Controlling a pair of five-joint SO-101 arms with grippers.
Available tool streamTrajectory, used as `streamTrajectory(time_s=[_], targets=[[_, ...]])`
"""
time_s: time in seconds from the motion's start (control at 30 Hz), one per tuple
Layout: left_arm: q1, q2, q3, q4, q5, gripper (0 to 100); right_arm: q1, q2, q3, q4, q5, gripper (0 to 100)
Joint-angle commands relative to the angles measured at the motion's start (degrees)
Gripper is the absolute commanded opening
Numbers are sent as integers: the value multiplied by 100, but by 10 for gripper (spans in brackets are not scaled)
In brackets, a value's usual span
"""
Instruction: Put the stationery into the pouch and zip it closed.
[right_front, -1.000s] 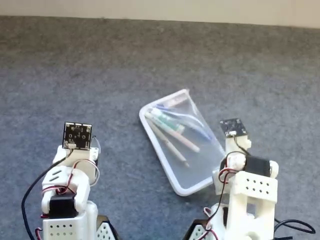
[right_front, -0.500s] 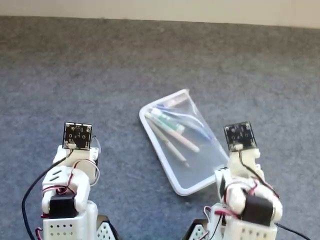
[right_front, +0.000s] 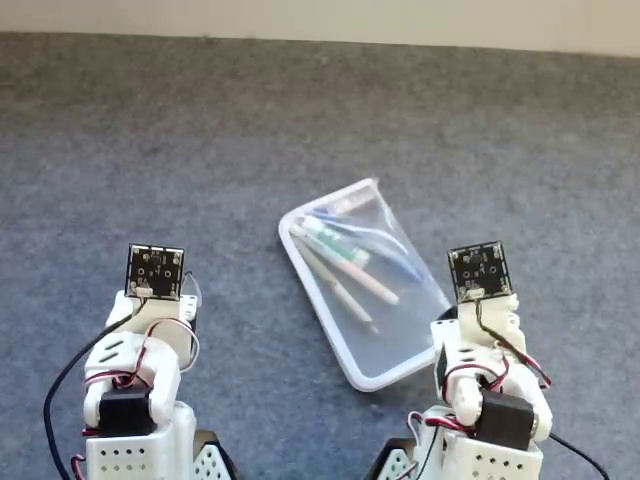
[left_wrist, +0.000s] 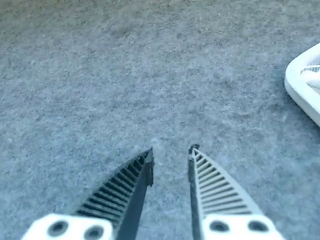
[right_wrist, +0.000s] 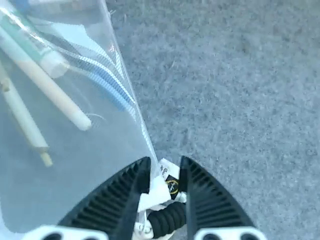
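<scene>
1. Hanging at the lower left of the high view, the left arm (right_front: 135, 350) holds the left gripper (left_wrist: 170, 150) over bare grey carpet (right_front: 300, 120); its jaws stand a little apart, with nothing between them.
2. At the lower right stands the right arm (right_front: 485, 370); the right gripper (right_wrist: 164, 161) sits at the near corner of the clear pouch (right_front: 390, 340); its jaws are narrowly apart, and a white tab (right_wrist: 167, 182) lies in the gap.
3. The pouch lies slanted at mid-frame, touching the carpet, well apart from the left arm; the stationery (right_front: 350, 270) is inside it: white pens (right_wrist: 55, 95) and a green-and-white one (right_wrist: 107, 82).
4. Beyond, carpet runs up to a pale strip (right_front: 320, 15) along the top edge.
</scene>
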Motion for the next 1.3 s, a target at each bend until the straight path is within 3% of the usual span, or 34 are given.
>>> streamTrajectory(time_s=[0.0, 0.27, 0.5, 0.77, 1.03, 1.27], targets=[[-48, -57, -127, 9, 44, 26, -31, -57, 92, -382, -9, 43], [-4, -57, -66, 0, 44, 5, -40, -57, 233, -602, -1169, 40], [505, -57, 215, -167, 26, 7, -251, -57, 1437, -1631, -2040, 40], [505, -40, 752, -607, 18, 7, -233, -57, 2185, -1877, -2057, 40], [514, -40, 752, -176, 18, 6, -242, -57, 2730, -1886, -2057, 38], [514, -40, 752, 853, 18, 6, -215, -57, 2800, -1886, -2057, 38]])
